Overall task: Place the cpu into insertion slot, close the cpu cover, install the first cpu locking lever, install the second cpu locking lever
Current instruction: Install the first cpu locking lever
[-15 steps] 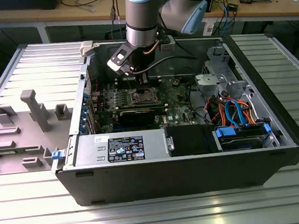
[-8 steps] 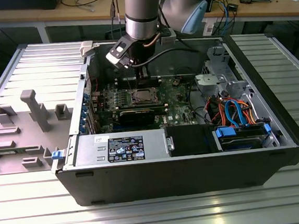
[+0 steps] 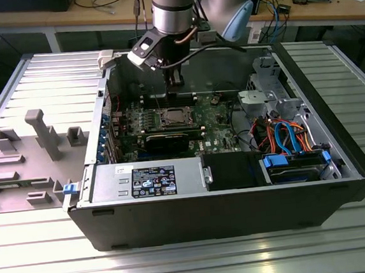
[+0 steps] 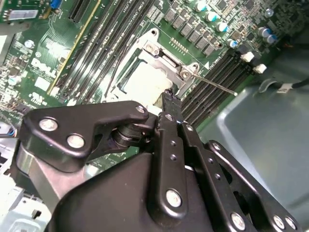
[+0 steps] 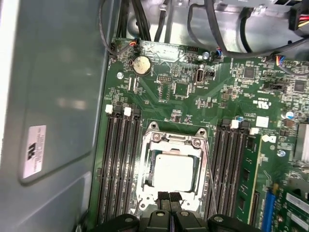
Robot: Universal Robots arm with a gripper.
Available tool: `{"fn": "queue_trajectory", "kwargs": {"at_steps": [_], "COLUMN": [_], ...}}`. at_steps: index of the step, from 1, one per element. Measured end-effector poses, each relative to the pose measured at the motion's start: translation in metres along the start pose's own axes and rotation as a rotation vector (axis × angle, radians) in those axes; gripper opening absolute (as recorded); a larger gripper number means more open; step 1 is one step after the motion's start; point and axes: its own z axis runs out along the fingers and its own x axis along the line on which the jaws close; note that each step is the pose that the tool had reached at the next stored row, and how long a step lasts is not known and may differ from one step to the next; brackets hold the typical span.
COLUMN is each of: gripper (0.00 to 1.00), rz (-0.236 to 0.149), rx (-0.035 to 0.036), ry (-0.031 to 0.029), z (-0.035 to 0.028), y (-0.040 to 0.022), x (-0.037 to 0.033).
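We see the gripper (image 5: 169, 199) with its jaws drawn together and nothing visible between them. It hangs inside the open computer case (image 3: 227, 212), over the motherboard (image 5: 164, 104). Just beyond the jaw tips lies the cpu (image 5: 174, 171), seated flat in its socket. Its grey face shows through the window of the cpu cover (image 5: 175, 143), which lies down around it. Beside the jaws a thin locking lever (image 4: 215, 85) slants out from the socket's corner; we cannot tell whether it is latched.

Foreground: ribbed metal worktop (image 3: 194, 266), glare reflected along its slats | Rear: wooden worktop (image 3: 32, 25) is seen, strewn with cables (image 3: 94, 2)
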Motion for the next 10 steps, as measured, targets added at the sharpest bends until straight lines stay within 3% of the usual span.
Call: {"fn": "queue_trajectory", "kwargs": {"at_steps": [4,10], "gripper": [0.11,0.11], "rz": [-0.014,-0.113], "rx": [0.0003,0.0019], "ry": [-0.0002,-0.0036], "z": [-0.0014,-0.0014], "y": [0.0,0.0], "x": [0.0,0.0]}}
